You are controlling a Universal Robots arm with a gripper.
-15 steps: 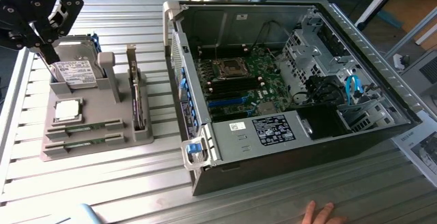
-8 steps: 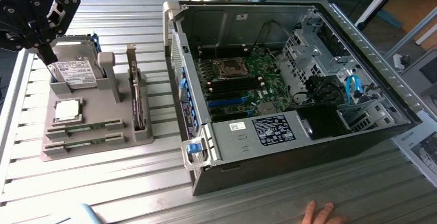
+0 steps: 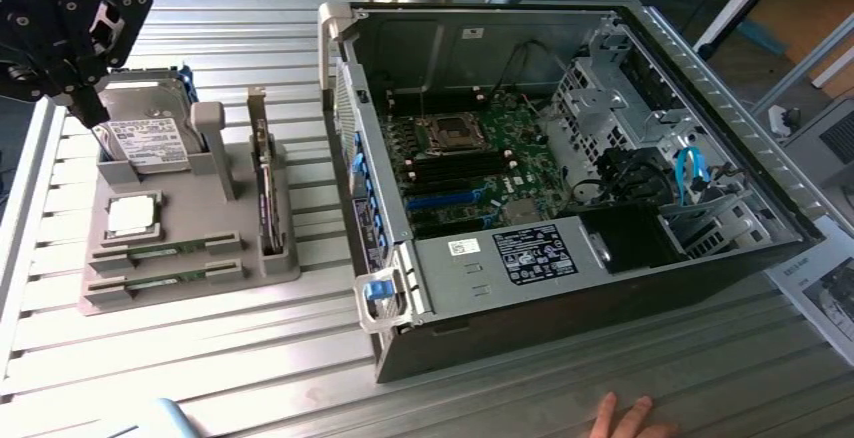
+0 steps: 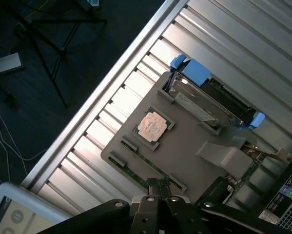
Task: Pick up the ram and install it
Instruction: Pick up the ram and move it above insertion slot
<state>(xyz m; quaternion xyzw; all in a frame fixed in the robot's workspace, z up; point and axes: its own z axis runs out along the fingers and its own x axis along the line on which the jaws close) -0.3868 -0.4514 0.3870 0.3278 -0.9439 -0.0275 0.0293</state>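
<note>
- The hand point(image 3: 94, 116) point(image 4: 159, 189) hangs over the grey holder point(image 3: 227, 258), at its hard drive point(image 3: 150, 140) end; its fingers are pressed together and grip nothing.
- The ram point(image 3: 174, 251) stands on edge in a slot at the holder's opposite end, apart from the hand.
- A second stick point(image 3: 167, 280) sits in the holder's next slot.
- The processor point(image 3: 131, 216) lies flat in the holder, between hard drive and ram.

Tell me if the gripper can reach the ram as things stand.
Probably yes. The ram sits in the holder's slots with nothing over it; the hard drive and the card stand clear of it. The shut gripper hangs above the holder, with open space between.
</note>
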